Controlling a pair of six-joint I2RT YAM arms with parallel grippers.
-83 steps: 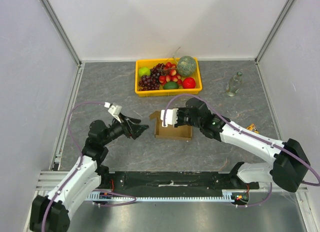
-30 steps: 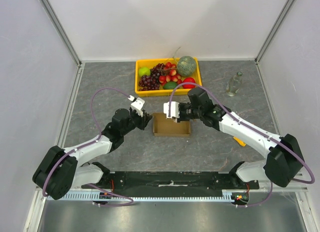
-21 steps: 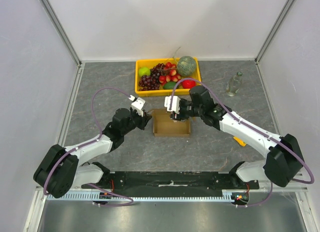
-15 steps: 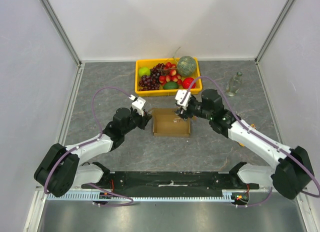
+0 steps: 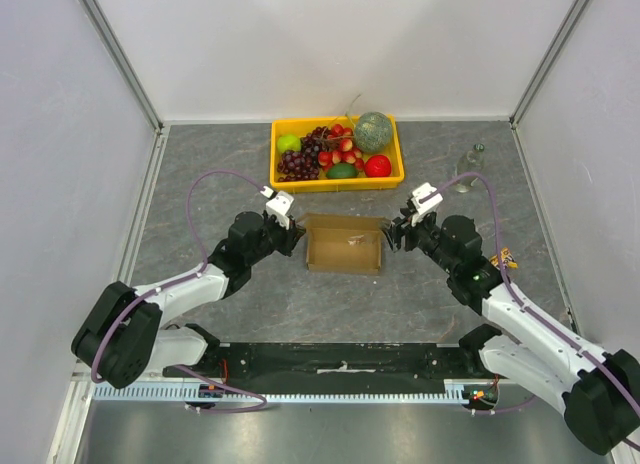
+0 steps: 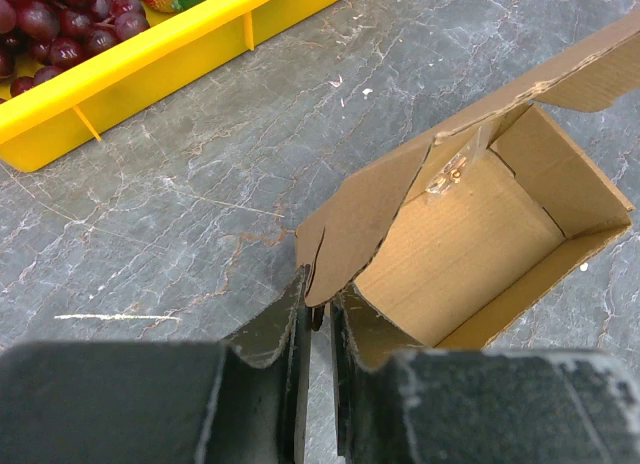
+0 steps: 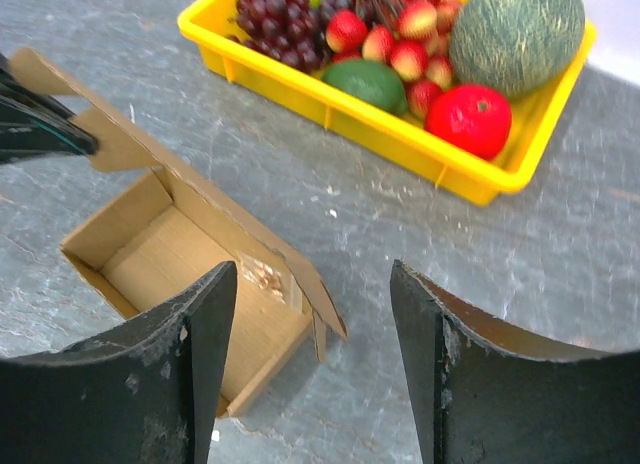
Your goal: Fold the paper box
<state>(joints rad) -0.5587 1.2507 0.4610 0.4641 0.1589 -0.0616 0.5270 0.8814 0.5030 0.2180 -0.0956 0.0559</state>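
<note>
Corrugated paper box (image 6: 470,234) pinched by left tool (image 6: 318,309).

We see bright, even, diffuse light from overhead in all three views. Shadows on the bench (image 5: 200,174) are soft and faint; the red fruit (image 7: 472,119) carries a mild sheen. Close up, the left hand (image 6: 318,319) and right hand (image 7: 312,274) look dark and slightly soft, the paper box (image 6: 460,244) sharp.

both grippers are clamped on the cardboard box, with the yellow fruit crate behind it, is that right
Not quite. Only the left gripper is clamped on the cardboard box, pinching its side flap. The right wrist view shows the right gripper open and holding nothing. The yellow fruit crate does sit behind the box.
</note>
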